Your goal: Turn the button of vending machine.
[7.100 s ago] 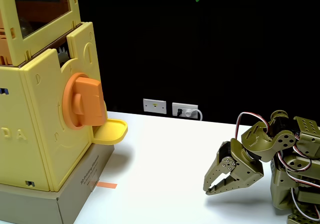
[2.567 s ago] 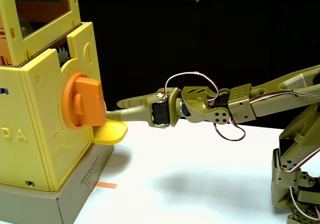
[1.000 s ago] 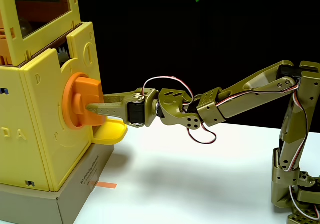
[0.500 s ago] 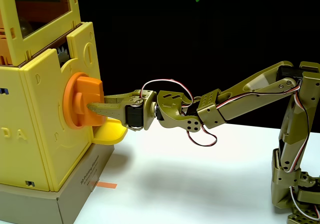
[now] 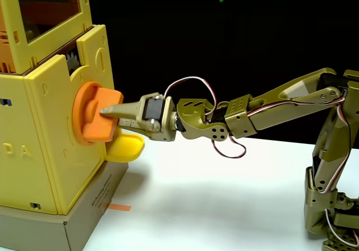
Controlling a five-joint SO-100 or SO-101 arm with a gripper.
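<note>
The pale-yellow vending machine fills the left of the fixed view, with orange-tinted window panels above. On its right face sits the orange button, a round disc with a thick bar that now lies tilted. My olive-green gripper reaches in from the right and is shut on that bar, one finger across its front and the other below, partly hidden.
A small yellow rounded tray juts out just under the button. The machine stands on a grey cardboard base with an orange tape strip beside it. Wall sockets are hidden behind the arm. The arm's base stands at the right on the white table.
The gripper's wrist has rolled and the button's bar has turned with it from upright to tilted. Before that the arm reached across from the right and closed on the bar.
</note>
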